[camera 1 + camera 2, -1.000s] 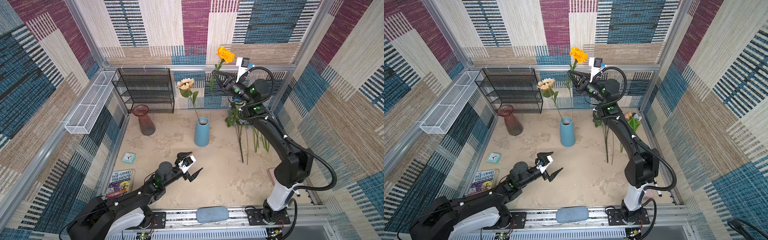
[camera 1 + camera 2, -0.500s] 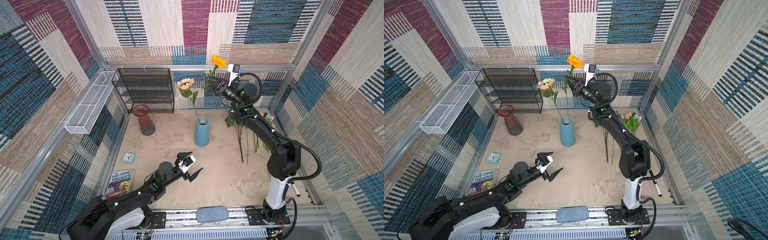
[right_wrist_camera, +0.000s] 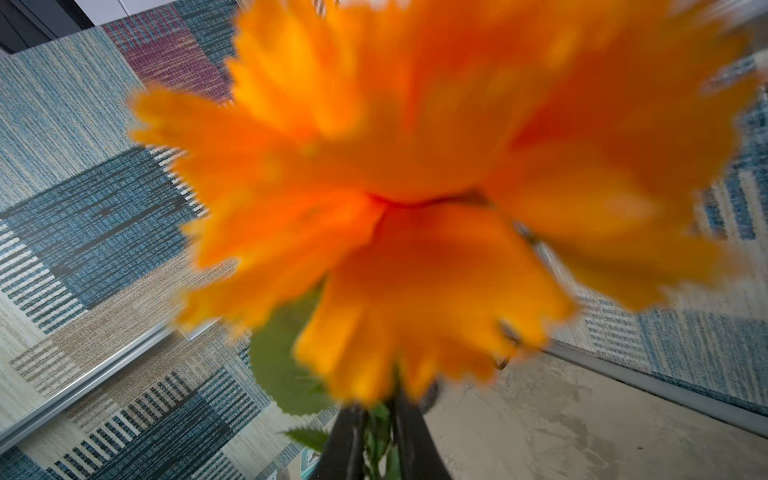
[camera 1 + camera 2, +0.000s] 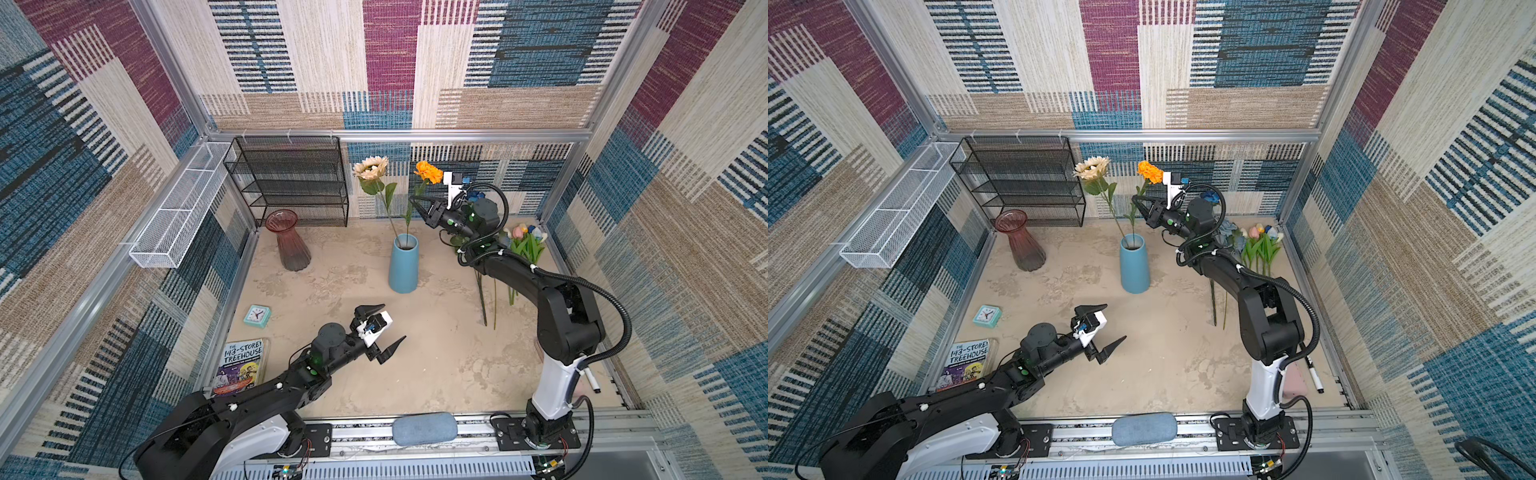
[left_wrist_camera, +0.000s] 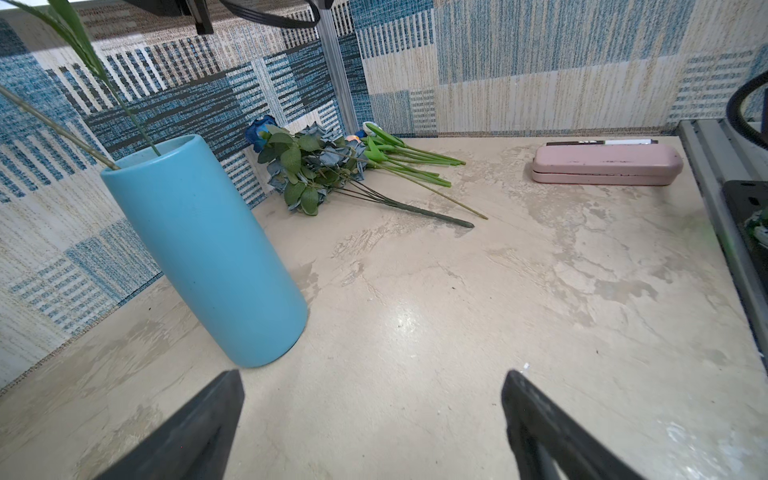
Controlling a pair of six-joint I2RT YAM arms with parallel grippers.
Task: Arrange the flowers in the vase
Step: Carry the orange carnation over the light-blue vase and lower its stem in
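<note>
A tall blue vase (image 4: 403, 266) (image 4: 1135, 266) (image 5: 208, 249) stands mid-table and holds a cream sunflower (image 4: 371, 168) (image 4: 1092, 167). My right gripper (image 4: 417, 203) (image 4: 1140, 202) (image 3: 379, 419) is shut on the stem of the orange bloom (image 4: 428, 171) (image 3: 415, 187), just above the vase, and the stem's lower end reaches into the vase mouth. More flowers (image 4: 523, 245) (image 5: 324, 166) lie by the far right wall: a deep-blue rose (image 5: 259, 131), dusty-blue roses and tulips (image 5: 395, 153). My left gripper (image 4: 388, 324) (image 4: 1113, 323) (image 5: 372, 374) hovers open and empty in front of the vase.
A pink glass vase (image 4: 291, 241), a black wire shelf (image 4: 291, 183) and a white wire basket (image 4: 178, 208) stand at the back left. A small clock (image 4: 257, 316) and a book (image 4: 241, 365) lie near the left wall. A pink case (image 5: 606, 164) and marker lie at the right.
My right gripper has carried the orange flower left and down, and its stem now sits in the vase mouth. The left arm has not moved.
</note>
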